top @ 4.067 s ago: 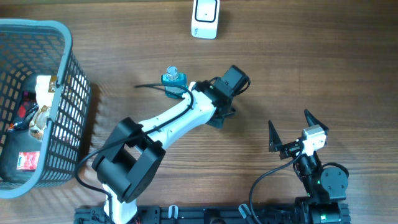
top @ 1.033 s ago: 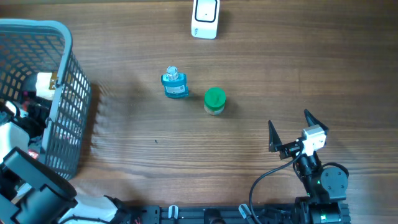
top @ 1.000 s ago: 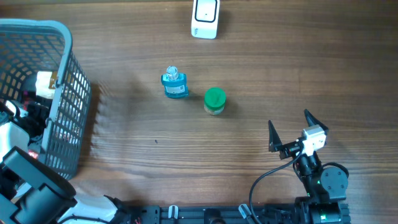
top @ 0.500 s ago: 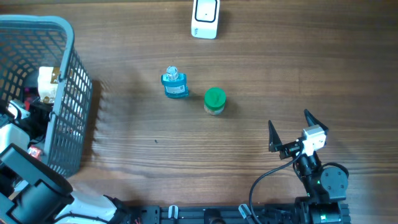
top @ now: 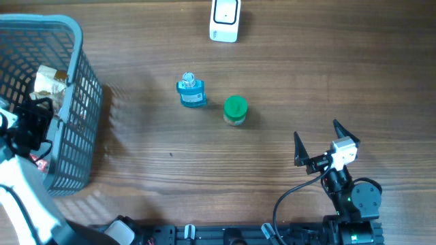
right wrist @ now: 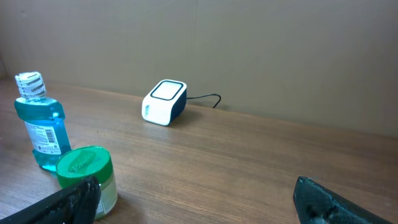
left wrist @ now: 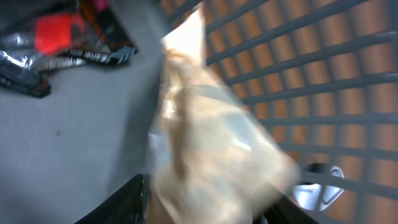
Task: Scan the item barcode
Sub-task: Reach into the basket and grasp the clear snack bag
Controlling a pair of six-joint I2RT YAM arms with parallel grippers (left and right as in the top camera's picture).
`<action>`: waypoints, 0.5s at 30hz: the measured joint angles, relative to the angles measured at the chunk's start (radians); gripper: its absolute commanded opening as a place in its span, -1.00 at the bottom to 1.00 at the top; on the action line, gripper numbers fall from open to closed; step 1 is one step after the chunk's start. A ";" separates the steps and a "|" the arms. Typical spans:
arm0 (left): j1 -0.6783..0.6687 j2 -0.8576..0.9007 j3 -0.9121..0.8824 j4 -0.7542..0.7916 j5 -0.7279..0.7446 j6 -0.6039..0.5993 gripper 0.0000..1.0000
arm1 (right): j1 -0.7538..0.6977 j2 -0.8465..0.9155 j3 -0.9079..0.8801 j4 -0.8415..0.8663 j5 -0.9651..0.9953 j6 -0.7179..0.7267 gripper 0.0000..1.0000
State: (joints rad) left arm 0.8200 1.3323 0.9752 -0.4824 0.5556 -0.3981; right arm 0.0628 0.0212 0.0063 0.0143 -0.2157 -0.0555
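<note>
**While left grips packet, right sits parked**

Left arm (top: 17, 187) angles up into basket (top: 85, 102). Left gripper (top: 39, 103) is clamped partway on tan packet (top: 51, 80), blurred between its fingers. Right gripper (top: 316, 131) is raised, jaws spread wide, empty. Scanner (top: 224, 20) is far beyond its fingertips.

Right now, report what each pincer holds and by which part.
Left pincer: the packet in the basket, gripped by its near end, as far as the blur lets me tell. Right pincer: open, holding nothing.
</note>
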 measured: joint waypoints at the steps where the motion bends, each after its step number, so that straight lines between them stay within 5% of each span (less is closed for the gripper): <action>1: 0.000 -0.040 0.000 -0.001 -0.001 -0.009 -0.03 | 0.000 0.000 0.000 0.000 0.000 0.000 1.00; 4: 0.000 -0.214 0.000 0.006 0.000 -0.041 -0.18 | 0.000 0.000 0.000 0.000 0.000 0.000 1.00; 7: 0.000 -0.357 0.000 0.011 -0.021 -0.056 0.82 | 0.000 0.000 0.000 0.000 0.000 0.000 1.00; 8: -0.001 -0.392 0.000 0.003 -0.044 -0.058 1.00 | 0.000 0.000 0.000 0.000 0.000 0.000 1.00; 11: -0.001 -0.378 0.004 -0.091 -0.127 -0.060 1.00 | 0.000 0.000 0.000 0.000 0.000 0.000 1.00; 15: -0.001 -0.127 0.005 -0.121 -0.261 -0.061 1.00 | 0.000 0.000 0.000 0.000 0.000 0.000 1.00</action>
State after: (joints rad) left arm 0.8192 1.2049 0.9802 -0.6029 0.2943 -0.4587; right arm 0.0628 0.0212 0.0063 0.0139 -0.2157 -0.0559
